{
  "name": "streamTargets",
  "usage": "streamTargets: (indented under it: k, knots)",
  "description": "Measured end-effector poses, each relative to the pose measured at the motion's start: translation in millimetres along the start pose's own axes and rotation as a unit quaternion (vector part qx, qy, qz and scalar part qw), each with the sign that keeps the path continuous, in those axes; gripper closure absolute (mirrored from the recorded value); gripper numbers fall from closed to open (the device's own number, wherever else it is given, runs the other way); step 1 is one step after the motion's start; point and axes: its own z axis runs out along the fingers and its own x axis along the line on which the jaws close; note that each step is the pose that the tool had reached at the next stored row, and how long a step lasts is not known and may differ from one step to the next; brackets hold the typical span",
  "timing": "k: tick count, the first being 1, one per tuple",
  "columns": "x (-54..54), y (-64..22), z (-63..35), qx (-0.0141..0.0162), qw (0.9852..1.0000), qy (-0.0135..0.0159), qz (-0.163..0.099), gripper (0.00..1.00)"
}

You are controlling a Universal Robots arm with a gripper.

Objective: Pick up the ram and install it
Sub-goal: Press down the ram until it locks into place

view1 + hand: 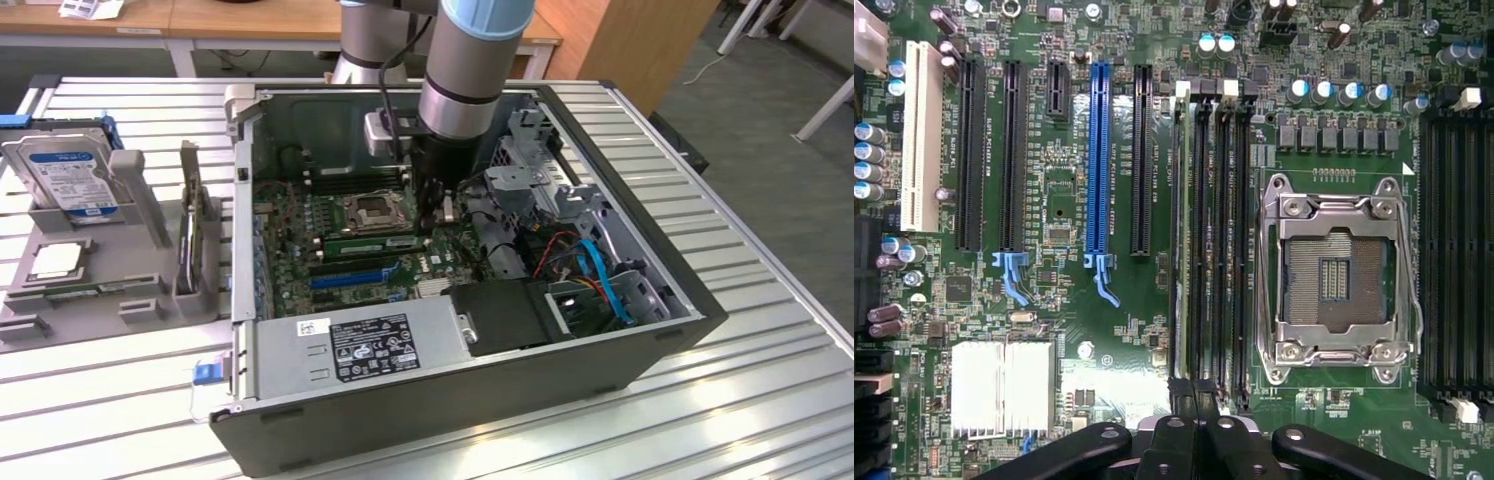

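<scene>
Now my gripper (1197, 440) closed, empty, poised inside computer case (667, 335) over memory slots (1226, 240). Ram (1179, 240) already standing on edge in slot beside processor socket (1336, 275), so I judge it seated.

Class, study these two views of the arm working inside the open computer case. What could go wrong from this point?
1. The shut gripper sits over one end of the ram, which stands in its slot. Uneven pressure there could leave the stick tilted or half-seated.
2. The uncovered CPU socket lies close beside the memory slots. A sideways slip might damage it.
</scene>
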Motion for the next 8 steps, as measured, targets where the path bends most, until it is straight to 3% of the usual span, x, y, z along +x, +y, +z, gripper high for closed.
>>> streamTargets:
  k: [8]
  knots:
    - [-0.5, 0.5, -16.6, 0.0, 1.0, 0.0001, 0.0, 0.9]
